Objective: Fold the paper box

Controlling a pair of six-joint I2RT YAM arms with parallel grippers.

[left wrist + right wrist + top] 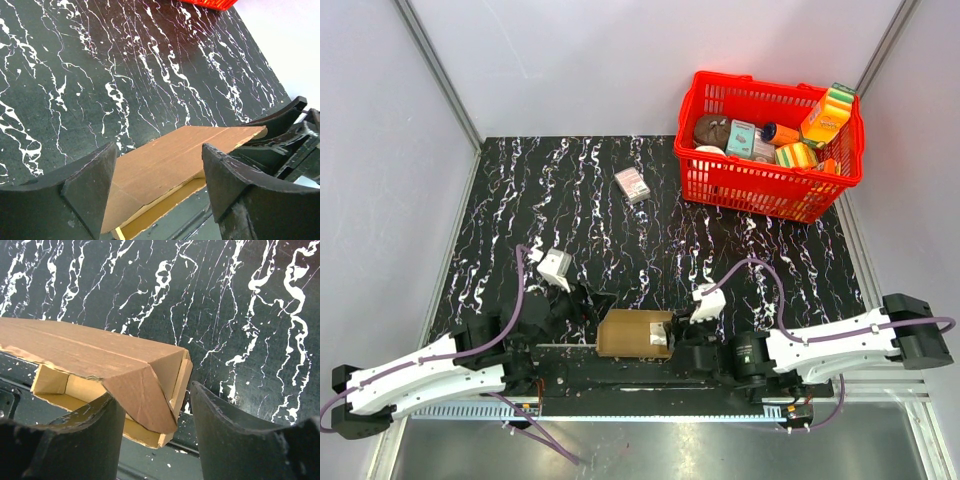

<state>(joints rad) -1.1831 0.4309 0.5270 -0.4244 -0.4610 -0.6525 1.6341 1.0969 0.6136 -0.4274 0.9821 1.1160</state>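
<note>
The box point(634, 333) lies half-formed at the desk's point(570, 200) near edge, its right end flap bent inward between the spread right gripper point(157, 395), the left gripper point(157, 155) spread at the other end; next, I reckon, a squeeze to crease that flap home.

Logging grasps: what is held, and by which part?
Nothing looks clamped: the right gripper stands open around the folded end of the brown cardboard box; the left gripper is open too.
</note>
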